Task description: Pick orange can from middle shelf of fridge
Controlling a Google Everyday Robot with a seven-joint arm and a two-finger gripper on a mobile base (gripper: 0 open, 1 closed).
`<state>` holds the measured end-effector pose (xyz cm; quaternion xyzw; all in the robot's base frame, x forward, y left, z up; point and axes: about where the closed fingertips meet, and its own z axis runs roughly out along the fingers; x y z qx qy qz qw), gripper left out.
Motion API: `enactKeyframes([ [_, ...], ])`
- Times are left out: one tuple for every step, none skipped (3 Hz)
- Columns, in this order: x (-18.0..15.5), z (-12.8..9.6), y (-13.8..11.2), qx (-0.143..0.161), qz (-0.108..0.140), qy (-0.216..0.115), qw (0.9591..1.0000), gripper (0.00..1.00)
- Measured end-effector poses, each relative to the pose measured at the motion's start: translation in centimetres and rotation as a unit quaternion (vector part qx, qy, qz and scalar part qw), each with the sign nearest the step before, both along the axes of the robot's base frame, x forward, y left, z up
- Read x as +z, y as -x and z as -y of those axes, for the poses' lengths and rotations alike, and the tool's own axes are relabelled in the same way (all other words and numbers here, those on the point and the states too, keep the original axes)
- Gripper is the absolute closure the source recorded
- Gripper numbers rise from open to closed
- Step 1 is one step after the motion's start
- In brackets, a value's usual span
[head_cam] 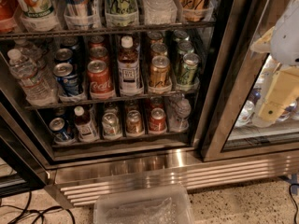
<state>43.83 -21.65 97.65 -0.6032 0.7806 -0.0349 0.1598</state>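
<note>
One tool [275, 99] at right edge, well apart from orange can [159, 71]; opening indiscernible.

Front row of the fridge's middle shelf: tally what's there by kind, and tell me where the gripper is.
Cans: 4 (blue can, red Coca-Cola can, orange can, green can)
Bottles: 2 (water bottle, white-capped bottle)
Total: 6
The gripper hangs at the right, in front of the glass door, away from the middle shelf.
</note>
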Motion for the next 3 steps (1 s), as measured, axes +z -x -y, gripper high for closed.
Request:
enactKeyframes([
  [-0.2, -0.3, 0.0, 0.002, 0.005, -0.005, 1.0, 0.0],
  [-2.8, -1.5, 0.4, 0.003, 0.01, -0.036, 0.9993, 0.0],
  [-6.7, -3.0, -0.1, 0.005, 0.024, -0.074, 0.9969, 0.0],
])
